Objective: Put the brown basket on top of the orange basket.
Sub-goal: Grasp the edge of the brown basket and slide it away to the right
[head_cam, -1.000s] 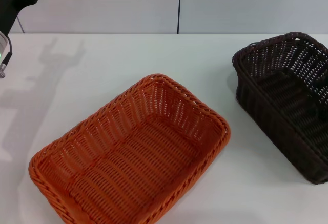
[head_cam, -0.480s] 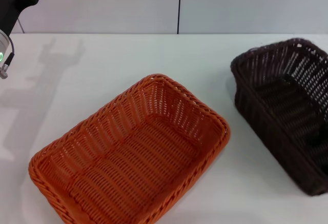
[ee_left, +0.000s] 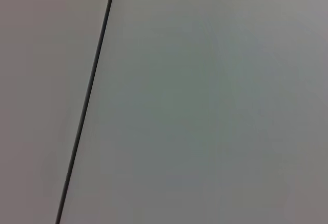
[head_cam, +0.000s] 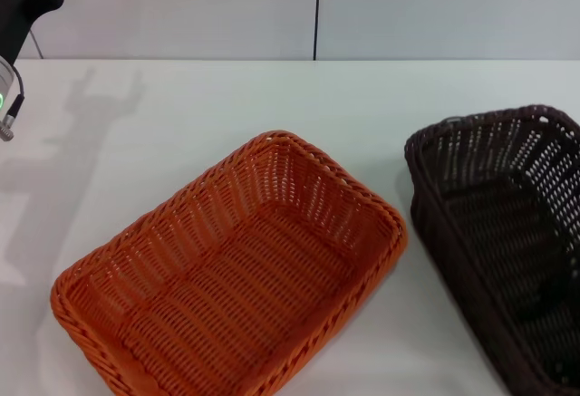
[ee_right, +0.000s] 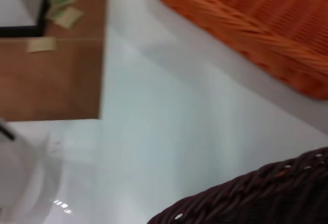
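Right gripper not visible in any view; its wrist camera sits just over the braided rim of the brown basket (ee_right: 266,193), so it is probably at that basket, but whether the fingers are spread or pinching the rim — cannot tell. Left arm (head_cam: 23,6) parked high at the far left corner of the head view, gripper itself out of frame, wrist camera shows only blank wall with a dark seam.

Brown basket (head_cam: 507,233) is at the right edge of the white table (head_cam: 227,106), partly cut off by the frame, looks tilted with its near side lower. Orange basket (head_cam: 236,278) sits flat in the middle-front, turned diagonally, open side up, nothing in it. The two are near each other but apart, a strip of bare table between them; not yet stacked.

Handling, judged: woven plastic, likely light and fairly stiff, with some flex in the flared open-weave sides. Not fragile. Braided rim is the thick, grippy part, so pinch there, on a long side near its middle to limit swing. One-sided grip will probably let it hang tilted. Same-sized baskets, so it may nest in if lined up with the orange one's diagonal.

Count: one brown basket, one orange basket, one table. No other loose things seen.
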Available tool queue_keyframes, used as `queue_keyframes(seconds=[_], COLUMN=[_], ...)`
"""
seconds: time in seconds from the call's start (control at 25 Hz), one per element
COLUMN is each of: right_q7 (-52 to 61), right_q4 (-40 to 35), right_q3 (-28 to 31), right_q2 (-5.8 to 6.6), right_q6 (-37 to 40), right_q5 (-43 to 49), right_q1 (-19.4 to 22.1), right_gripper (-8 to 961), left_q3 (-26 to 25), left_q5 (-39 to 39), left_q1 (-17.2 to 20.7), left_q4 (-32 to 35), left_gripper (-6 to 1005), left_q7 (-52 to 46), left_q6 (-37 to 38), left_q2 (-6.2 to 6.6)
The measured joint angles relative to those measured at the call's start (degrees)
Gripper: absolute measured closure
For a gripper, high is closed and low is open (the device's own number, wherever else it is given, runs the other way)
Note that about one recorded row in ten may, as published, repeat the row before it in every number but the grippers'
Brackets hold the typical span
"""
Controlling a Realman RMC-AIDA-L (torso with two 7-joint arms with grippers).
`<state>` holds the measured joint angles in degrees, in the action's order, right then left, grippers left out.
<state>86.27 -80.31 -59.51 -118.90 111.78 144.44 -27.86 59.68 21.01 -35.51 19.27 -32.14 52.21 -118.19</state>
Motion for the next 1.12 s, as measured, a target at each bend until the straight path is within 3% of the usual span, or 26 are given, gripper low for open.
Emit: queue_keyframes(seconds=[0.44, 0.72, 0.92, 1.04, 1.12], right_q7=[3.02, 3.55, 2.28, 0.68, 0.04], right_q4=[-5.11, -6.66, -6.12, -2.14, -0.95], right_q3=[-11.52, -13.14, -4.83, 4.74, 6.59], right_q2=[-0.28, -0.18, 0.36, 1.5, 1.8], right_q6=[6.49, 6.63, 1.88, -0.61, -1.36], right_q5=[-4.62, -5.81, -5.65, -5.47, -5.45], right_q1=[2.79, 3.51, 1.4, -3.73, -4.77], right_gripper=[322, 322, 321, 321, 321], left_q3=[-0.56, -0.71, -0.71, -0.62, -0.56], left_q5=[-0.96, -1.05, -1.05, -1.03, -1.02], left_q1=[-0.13, -0.63, -0.66, -0.52, -0.44], left_q4=[0.0, 0.47, 0.5, 0.51, 0.5], left_gripper=[170, 170, 170, 170, 170], left_q7=[0.25, 0.25, 0.08, -0.06, -0.1], left_q6=[-0.2, -0.15, 0.16, 0.29, 0.33], left_q2=[0.19, 0.33, 0.32, 0.27, 0.27])
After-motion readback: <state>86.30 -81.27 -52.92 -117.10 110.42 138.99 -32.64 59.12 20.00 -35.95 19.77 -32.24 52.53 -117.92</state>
